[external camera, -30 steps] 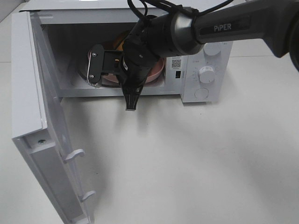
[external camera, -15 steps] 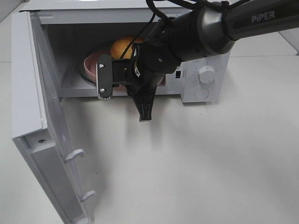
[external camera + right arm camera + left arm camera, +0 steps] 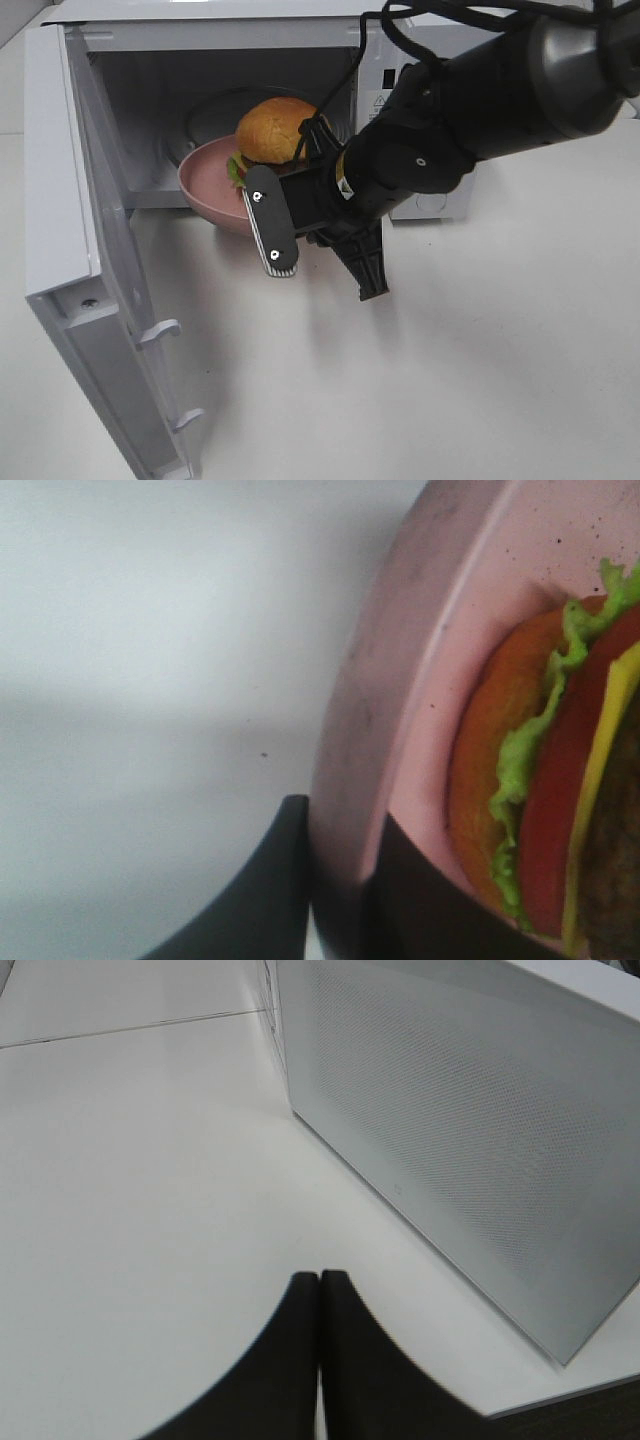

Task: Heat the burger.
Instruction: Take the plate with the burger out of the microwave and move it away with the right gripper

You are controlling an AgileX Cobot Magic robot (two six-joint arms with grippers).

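Observation:
The burger (image 3: 275, 128), with a golden domed bun and green lettuce, sits on a round pink plate (image 3: 205, 175). The plate juts partly out of the open microwave (image 3: 210, 30), over the front edge of the cavity floor. My right gripper (image 3: 268, 222) is shut on the plate's near rim. In the right wrist view, the right gripper (image 3: 335, 880) pinches the pink plate (image 3: 400, 680) at its rim, beside the burger (image 3: 560, 780) with its tomato and cheese. My left gripper (image 3: 319, 1278) is shut with nothing in it, low over the table next to the microwave's perforated door.
The microwave door (image 3: 70, 200) hangs wide open at the left, its latch hooks (image 3: 160, 332) facing the table. The right arm (image 3: 480, 110) covers most of the control panel (image 3: 430, 205). White tabletop (image 3: 450, 380) spreads in front.
The right gripper has drawn back out of the cavity, toward the front and right, bringing the plate and burger with it. The burger, partly hidden behind the arm before, now shows more fully.

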